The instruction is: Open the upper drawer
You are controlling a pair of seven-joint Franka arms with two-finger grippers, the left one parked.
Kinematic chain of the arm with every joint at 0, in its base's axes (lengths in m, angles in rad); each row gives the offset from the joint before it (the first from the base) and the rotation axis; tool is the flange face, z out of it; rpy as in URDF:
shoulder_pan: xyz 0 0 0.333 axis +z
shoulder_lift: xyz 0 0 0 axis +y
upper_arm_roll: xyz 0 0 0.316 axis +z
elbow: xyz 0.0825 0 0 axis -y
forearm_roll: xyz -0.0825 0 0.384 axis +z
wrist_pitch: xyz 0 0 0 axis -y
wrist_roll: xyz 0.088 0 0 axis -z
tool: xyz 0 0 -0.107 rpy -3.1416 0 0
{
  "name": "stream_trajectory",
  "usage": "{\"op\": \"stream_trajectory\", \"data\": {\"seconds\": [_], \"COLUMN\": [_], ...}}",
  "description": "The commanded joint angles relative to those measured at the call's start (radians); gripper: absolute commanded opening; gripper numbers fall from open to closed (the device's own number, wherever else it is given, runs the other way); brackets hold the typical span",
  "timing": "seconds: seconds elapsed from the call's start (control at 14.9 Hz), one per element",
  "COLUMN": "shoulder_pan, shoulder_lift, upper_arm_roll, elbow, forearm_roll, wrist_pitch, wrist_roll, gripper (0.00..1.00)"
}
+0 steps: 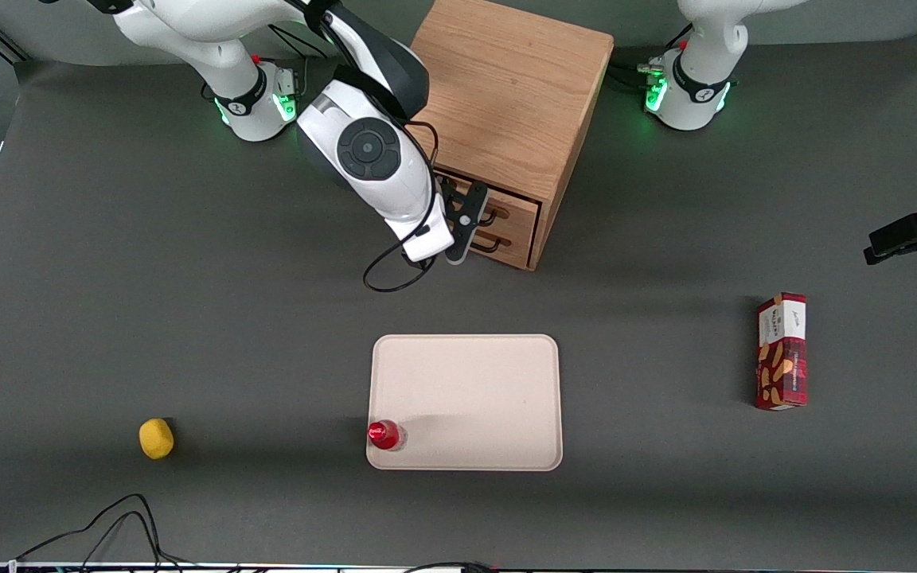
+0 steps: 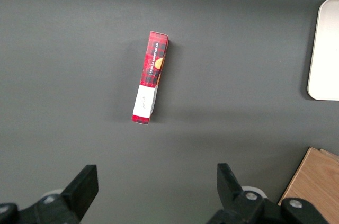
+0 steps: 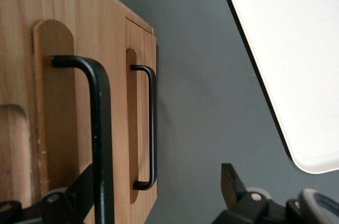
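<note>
Closest up, the upper drawer's black handle (image 3: 99,128) sits right by one finger of the gripper (image 1: 466,227), whose jaws are spread. Upper drawer (image 1: 506,205) looks shut, so I'd straddle that bar squarely before clamping.

The upper drawer (image 1: 504,208), light oak with a thin black bar handle (image 3: 99,128), sits closed in its cabinet.

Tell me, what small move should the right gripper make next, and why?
Probably close the open gripper on the upper drawer's thin black wire handle: one finger already sits beside that bar, in front of the light oak upper drawer, not yet pulled out.
</note>
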State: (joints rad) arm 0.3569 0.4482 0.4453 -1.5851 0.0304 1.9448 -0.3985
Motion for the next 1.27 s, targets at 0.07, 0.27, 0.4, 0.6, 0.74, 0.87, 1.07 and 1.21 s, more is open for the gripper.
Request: {"op": "stream_trajectory", "data": {"seconds": [0.07,0.27,0.4,0.6,0.74,0.87,1.07,1.21], "shoulder_pan": [-0.002,-0.006,-0.006,0.002,0.001,0.001,0.002,0.004], "shoulder_lift": [0.014,0.020,0.032,0.043,0.050,0.052,0.061,0.069], "upper_arm_roll": [-0.004,-0.013,-0.017,-0.051,-0.059,-0.073,-0.080,-0.099], "elbow": [0.011,0.019,0.042,0.062,0.073,0.086,0.108,0.122], "forearm_roll": [-0.035,-0.033,-0.035,-0.032,-0.033,-0.033,-0.036,-0.037], "wrist_pitch": [0.013,0.014,0.013,0.026,0.032,0.036,0.037,0.037], "wrist_roll": [-0.034,-0.048,-0.054,-0.060,-0.074,-0.074,-0.085,-0.095], "gripper": [1.00,1.00,1.00,1.00,1.00,1.00,1.00,1.00]}}
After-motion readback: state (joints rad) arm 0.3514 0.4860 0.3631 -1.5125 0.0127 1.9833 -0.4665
